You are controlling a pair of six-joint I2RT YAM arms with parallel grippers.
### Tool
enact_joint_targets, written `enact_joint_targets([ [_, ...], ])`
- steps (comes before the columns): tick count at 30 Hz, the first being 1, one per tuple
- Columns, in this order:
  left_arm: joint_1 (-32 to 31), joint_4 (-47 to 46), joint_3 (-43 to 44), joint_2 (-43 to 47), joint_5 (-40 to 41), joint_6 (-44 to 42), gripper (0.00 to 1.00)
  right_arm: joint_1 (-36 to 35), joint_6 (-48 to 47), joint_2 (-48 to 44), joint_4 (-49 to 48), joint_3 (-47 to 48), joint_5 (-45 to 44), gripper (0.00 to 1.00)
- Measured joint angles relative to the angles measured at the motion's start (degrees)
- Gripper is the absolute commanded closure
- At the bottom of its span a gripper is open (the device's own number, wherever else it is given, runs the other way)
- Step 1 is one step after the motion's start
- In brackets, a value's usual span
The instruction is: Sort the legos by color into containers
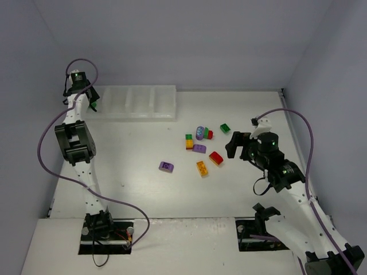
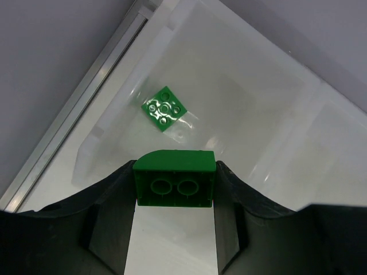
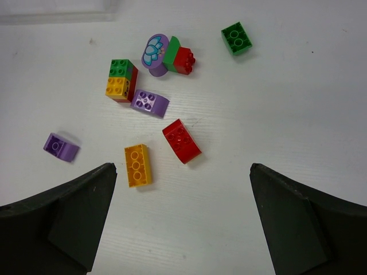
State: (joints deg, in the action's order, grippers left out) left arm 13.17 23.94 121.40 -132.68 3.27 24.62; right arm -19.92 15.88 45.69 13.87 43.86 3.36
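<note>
Left claw (image 2: 174,189) closed partway on a green rounded brick (image 2: 174,177), gripped between both fingers. It is held over the leftmost compartment of the tray (image 1: 137,116), upper left of the top view. Another green brick (image 2: 164,109) lies inside that compartment. Right claw (image 3: 182,172) wide open, holding nothing, above the loose legos (image 3: 137,165) scattered centre-right on the table (image 1: 126,183).

White four-compartment tray (image 1: 137,103), green brick (image 2: 164,107) inside its left end compartment, second green brick (image 2: 174,179) held above, mixed-colour bricks (image 1: 200,150) scattered right of tray
</note>
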Motion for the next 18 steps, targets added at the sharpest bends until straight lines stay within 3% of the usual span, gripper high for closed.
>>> enact_joint_targets([
  [7,0.09,-0.85,3.72,-4.17,-0.44,0.13,0.28,-0.02,0.96,1.07,-0.33,0.00,-0.02,0.01],
  [10,0.09,-1.36,3.85,-4.46,-1.36,0.46,0.18,-0.02,1.25,1.53,-0.37,0.00,0.00,0.01],
  [15,0.09,-2.71,1.79,-3.30,-3.06,-0.02,0.08,0.00,1.25,1.77,-0.37,0.00,0.04,0.01],
  [18,0.00,-2.84,-3.82,0.50,-4.63,-0.66,0.06,0.00,1.14,1.77,-0.39,0.00,0.07,0.01],
])
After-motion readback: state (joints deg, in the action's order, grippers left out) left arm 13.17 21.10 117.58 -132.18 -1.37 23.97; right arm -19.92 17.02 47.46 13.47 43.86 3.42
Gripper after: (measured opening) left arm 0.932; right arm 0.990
